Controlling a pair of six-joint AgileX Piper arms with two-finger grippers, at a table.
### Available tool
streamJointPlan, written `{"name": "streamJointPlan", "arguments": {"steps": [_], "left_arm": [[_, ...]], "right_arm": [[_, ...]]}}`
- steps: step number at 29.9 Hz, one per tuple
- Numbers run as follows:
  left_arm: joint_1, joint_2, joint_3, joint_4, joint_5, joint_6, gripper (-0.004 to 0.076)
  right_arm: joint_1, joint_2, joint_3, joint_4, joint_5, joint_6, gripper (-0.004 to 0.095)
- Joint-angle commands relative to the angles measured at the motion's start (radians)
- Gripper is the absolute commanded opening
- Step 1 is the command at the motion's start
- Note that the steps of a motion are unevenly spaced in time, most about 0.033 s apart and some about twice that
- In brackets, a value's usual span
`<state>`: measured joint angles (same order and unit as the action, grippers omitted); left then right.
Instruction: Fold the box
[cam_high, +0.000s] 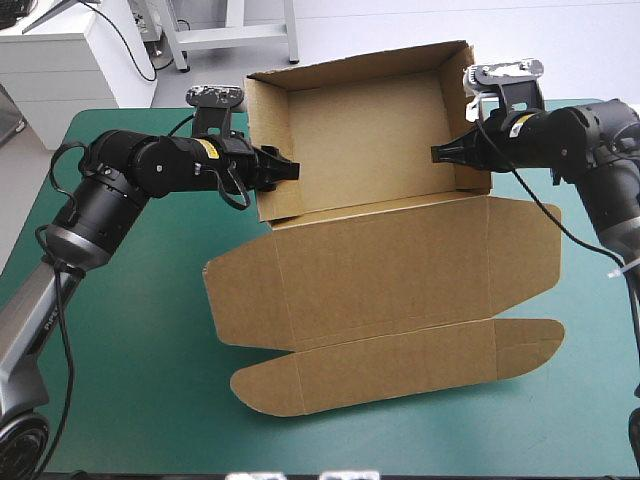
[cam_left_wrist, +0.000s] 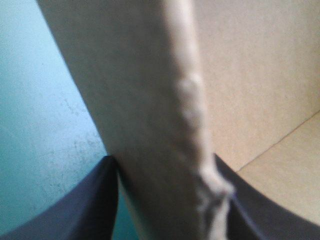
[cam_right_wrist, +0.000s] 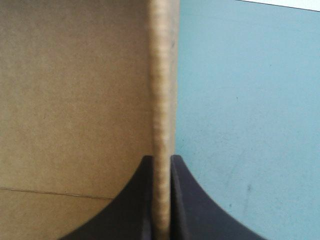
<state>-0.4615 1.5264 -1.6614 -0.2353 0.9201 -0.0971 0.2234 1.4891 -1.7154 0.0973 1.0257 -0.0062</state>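
A lab: teal-green table (cam_high: 150, 380), white cabinet (cam_high: 60, 62) beyond it.

Teal-green table (cam_high: 150, 400); brown box (cam_high: 380, 270) held above it, walls raised, lid flat

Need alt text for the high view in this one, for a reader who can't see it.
A brown box is held above the teal-green table as an open tray, walls raised, its lid lying flat toward the camera. The left tool is closing on its left wall, the right tool shut on its right wall.
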Motion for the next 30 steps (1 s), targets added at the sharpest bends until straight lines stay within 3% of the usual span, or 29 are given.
{"name": "streamJointPlan", "arguments": {"steps": [1, 4, 13, 17, 22, 30], "left_arm": [[-0.007, -0.034, -0.04, -0.061, -0.083, -0.005, 0.0132], [-0.007, -0.034, -0.04, -0.089, -0.085, 0.035, -0.001], [-0.007, -0.003, -0.04, -0.095, -0.056, 0.067, -0.0008], [-0.007, 0.039, -0.04, -0.094, -0.041, 0.067, -0.0008], [-0.005, 0.132, -0.04, -0.09, 0.08, 0.074, -0.0008], [-0.005, 0.239, -0.04, -0.047, 0.203, 0.091, -0.0008]], "right_arm": [[0.023, -0.04, -0.029, 0.008, -0.073, 0.006, -0.0015], [0.031, -0.026, -0.029, -0.001, -0.07, 0.012, -0.0015], [0.044, 0.018, -0.029, 0.013, -0.065, 0.006, -0.0015], [0.044, 0.035, -0.029, 0.01, -0.002, -0.003, -0.0015], [0.044, 0.094, -0.029, -0.003, 0.113, -0.016, -0.0015], [0.044, 0.208, -0.029, 0.125, 0.162, -0.048, -0.0015]]}}
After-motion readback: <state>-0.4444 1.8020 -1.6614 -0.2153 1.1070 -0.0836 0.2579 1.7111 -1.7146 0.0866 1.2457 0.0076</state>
